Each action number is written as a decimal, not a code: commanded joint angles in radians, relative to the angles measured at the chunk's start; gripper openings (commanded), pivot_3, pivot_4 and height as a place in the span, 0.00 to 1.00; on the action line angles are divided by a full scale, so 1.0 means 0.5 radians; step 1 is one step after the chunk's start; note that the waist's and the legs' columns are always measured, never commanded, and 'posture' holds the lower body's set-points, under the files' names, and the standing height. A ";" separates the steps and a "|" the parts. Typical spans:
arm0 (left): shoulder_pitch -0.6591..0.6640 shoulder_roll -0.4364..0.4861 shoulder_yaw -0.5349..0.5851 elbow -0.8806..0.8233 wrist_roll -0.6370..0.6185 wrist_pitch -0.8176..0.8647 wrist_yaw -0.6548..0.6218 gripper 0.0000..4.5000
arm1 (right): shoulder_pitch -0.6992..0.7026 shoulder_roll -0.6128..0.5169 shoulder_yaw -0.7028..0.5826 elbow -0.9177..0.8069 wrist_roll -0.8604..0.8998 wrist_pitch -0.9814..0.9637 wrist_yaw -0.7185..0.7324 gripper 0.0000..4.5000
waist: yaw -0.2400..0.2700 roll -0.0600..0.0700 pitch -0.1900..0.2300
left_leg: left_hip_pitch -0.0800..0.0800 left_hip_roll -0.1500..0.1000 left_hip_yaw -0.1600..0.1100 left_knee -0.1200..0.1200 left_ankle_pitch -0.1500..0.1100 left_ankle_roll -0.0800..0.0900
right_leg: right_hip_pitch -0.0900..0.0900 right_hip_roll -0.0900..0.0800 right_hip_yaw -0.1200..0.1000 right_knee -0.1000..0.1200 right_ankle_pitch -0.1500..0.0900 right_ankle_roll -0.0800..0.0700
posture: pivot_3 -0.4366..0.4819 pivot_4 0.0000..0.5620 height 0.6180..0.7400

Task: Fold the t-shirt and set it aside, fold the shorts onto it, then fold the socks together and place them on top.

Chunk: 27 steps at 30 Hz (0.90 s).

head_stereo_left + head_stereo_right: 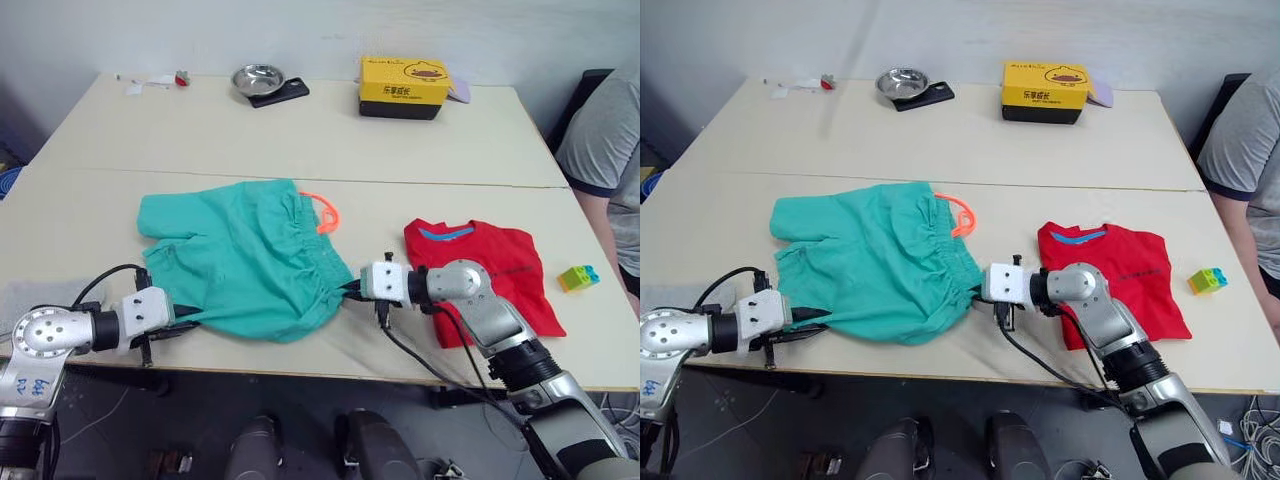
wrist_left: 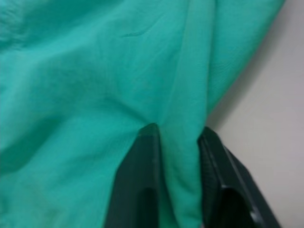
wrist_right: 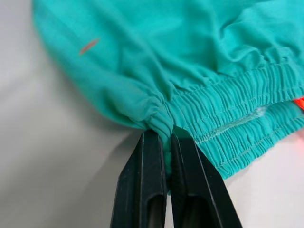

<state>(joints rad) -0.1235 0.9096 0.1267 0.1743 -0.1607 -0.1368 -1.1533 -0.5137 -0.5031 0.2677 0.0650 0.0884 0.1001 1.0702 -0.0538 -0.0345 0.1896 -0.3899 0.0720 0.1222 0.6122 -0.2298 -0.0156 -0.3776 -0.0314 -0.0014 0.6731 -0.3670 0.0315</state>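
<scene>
Your left end effector (image 2: 178, 142) pinches a shorts (image 1: 240, 255) fold; your right end effector (image 3: 168, 137) pinches the waistband corner. The t-shirt (image 1: 485, 265) lies folded beside the right end effector.

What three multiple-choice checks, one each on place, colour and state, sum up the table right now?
1. The folded red t-shirt lies:
A. to the robot's right of the teal-green shorts
B. under them
C. by the bowl

2. The shorts' drawstring is:
A. white
B. orange
C. black

3. The right gripper is:
A. open above the table
B. holding a sock
C. shut on the waistband

A: the shirt sits beside the right arm.
B: an orange loop shows at the waist.
C: its fingers pinch the elastic.
</scene>
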 commanded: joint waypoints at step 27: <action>-0.933 -0.117 -0.114 0.779 -0.141 0.105 -0.464 0.49 | 0.471 -0.349 -0.727 -0.901 0.948 1.324 -0.558 0.00 | -0.016 -0.003 0.001 | -0.031 0.004 0.010 0.019 -0.002 -0.006 | -0.032 0.012 0.015 0.013 -0.003 0.018 | 0.48 0.27 1.00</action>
<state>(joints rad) -0.6101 0.8255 0.0219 0.6058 -0.2217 -0.0194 -1.4035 -0.2599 -0.6863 -0.0962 -0.3747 0.5671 0.7651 0.8211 -0.0619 -0.0362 0.1902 -0.4061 0.0744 0.1270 0.6219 -0.2307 -0.0186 -0.3943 -0.0255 0.0054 0.6800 -0.3686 0.0402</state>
